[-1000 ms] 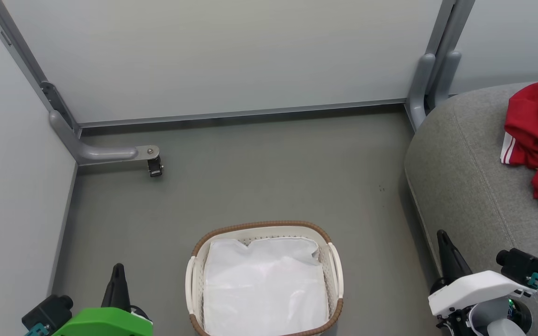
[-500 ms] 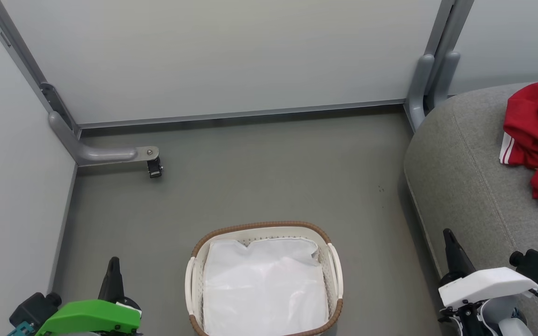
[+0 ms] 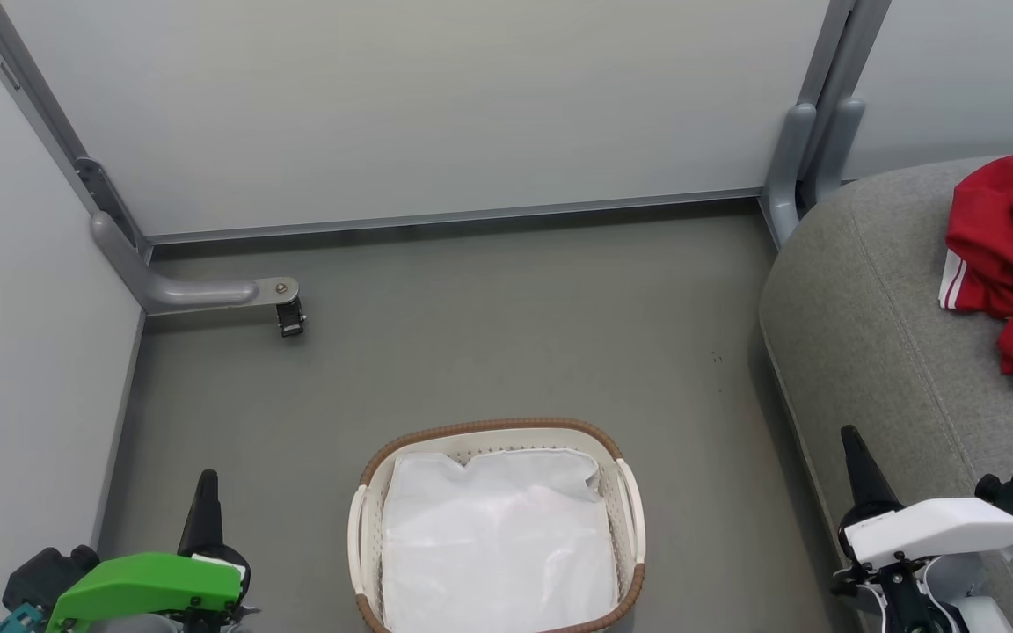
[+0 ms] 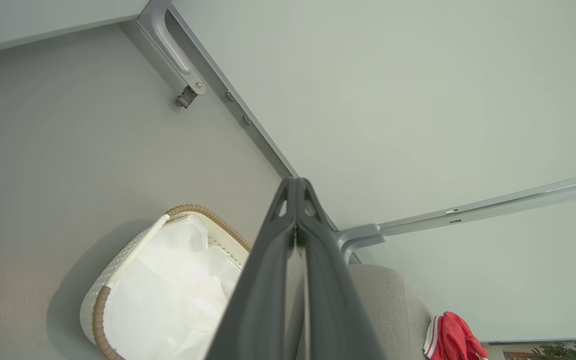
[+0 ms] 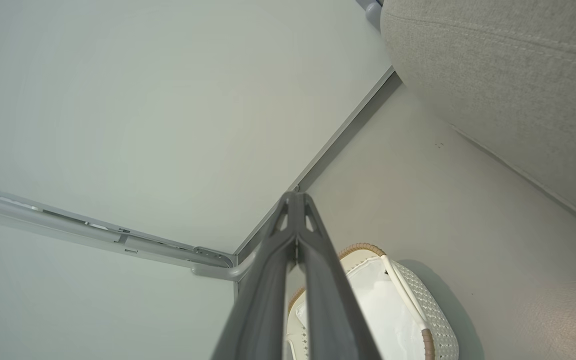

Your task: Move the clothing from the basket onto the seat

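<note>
The left tool [image 3: 205, 497] hangs low, fingers pressed together on nothing. The basket [image 3: 498, 425] stands on the floor [image 3: 489, 334] between both tools, holding a white liner [image 3: 498, 536]. The right tool [image 3: 855, 457], likewise closed and empty, hovers beside the seat [image 3: 867, 352], where the clothing [image 3: 1008, 255] lies crumpled
</note>
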Robot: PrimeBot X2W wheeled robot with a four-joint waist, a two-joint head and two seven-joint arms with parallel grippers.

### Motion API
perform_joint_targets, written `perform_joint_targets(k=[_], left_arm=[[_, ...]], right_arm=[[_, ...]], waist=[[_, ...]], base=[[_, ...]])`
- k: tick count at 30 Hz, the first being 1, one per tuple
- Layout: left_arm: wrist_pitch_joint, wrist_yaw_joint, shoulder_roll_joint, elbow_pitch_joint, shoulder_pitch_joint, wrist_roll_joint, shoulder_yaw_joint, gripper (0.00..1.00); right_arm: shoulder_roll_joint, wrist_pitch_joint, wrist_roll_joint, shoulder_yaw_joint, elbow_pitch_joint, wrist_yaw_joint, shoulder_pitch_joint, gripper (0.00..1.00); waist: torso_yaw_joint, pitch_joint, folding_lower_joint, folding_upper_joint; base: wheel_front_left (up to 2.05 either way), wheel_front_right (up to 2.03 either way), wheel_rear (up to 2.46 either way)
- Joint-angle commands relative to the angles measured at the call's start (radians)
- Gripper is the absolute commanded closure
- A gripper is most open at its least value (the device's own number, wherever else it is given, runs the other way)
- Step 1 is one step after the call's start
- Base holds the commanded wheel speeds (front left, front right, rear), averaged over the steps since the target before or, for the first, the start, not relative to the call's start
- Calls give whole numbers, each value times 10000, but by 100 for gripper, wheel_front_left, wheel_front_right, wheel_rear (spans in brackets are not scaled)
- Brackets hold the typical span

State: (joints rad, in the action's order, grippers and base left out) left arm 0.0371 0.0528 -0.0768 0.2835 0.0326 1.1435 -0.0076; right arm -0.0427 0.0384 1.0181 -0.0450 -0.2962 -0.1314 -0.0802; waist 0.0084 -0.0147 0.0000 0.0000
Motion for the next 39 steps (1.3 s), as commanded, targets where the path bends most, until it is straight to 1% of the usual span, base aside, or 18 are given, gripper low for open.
perform_joint_targets(k=[1,18,39], left_arm=[[-56,90,1,-138,273,255,85,100],[-518,312,89,-216,455,1618,450,100],[-995,552,163,-309,646,3059,834,100]], right_arm=[[-62,-67,301,-56,153,6,-236,100],[-74,-530,2046,-263,276,7,-251,100],[-87,-1008,3876,-473,403,8,-303,100]], waist=[[-1,2,0,0],[-22,31,0,0],[-47,66,0,0]], base=[[0,0,0],[0,0,0],[0,0,0]])
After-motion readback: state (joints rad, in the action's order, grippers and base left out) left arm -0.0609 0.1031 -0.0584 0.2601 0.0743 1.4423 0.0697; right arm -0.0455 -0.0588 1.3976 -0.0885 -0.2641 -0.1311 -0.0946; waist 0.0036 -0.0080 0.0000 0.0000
